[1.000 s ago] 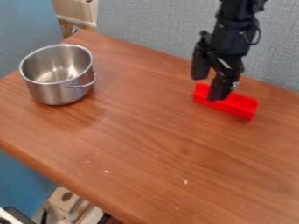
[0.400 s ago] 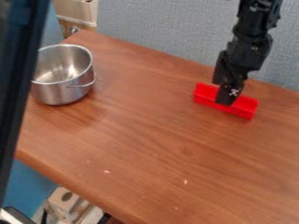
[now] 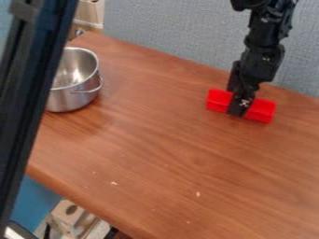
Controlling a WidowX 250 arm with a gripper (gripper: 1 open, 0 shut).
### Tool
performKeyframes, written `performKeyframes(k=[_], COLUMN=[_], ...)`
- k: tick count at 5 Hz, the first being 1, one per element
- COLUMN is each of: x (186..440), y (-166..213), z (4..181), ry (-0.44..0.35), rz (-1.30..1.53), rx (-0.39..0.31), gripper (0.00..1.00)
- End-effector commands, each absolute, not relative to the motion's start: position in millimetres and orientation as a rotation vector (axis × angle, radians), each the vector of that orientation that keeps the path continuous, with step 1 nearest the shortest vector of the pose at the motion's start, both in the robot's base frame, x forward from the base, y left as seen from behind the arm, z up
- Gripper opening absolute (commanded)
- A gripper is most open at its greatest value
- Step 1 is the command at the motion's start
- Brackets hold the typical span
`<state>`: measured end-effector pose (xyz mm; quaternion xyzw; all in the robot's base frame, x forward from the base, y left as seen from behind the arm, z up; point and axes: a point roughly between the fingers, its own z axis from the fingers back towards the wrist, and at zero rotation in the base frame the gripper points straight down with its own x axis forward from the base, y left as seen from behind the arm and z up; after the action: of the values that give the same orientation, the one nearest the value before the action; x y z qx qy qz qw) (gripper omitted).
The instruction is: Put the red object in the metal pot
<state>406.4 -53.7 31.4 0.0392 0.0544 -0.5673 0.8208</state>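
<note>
The red object [image 3: 260, 109] is a small bar lying flat on the wooden table [image 3: 149, 140] at the right. My gripper [image 3: 240, 102] points straight down over its middle. The dark fingers [image 3: 237, 94] reach down to the block, and red shows on both sides of them. The jaws stand open, seen nearly edge-on, and the block rests on the table. The metal pot [image 3: 75, 75], round and shiny, stands at the far left. A dark bar in the foreground hides its left part.
A dark blurred bar [image 3: 28, 93] slants across the left edge of the view, close to the camera. The table's front edge runs diagonally from the left to the bottom right. A beige fixture [image 3: 85, 11] sits behind the pot.
My gripper has sunk onto the red object and rolled, so its jaws are now seen edge-on. The dark bar has come in from the left and now covers part of the pot.
</note>
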Motion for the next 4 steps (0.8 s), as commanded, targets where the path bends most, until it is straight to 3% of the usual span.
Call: performKeyframes(k=[1,4], x=[422,428], y=[-45,-42], z=[51.2,38.4], ry=[0.029,0.006], rz=[-1.235,-1.382], rx=[0.119,0.113], gripper=[0.0,0.0])
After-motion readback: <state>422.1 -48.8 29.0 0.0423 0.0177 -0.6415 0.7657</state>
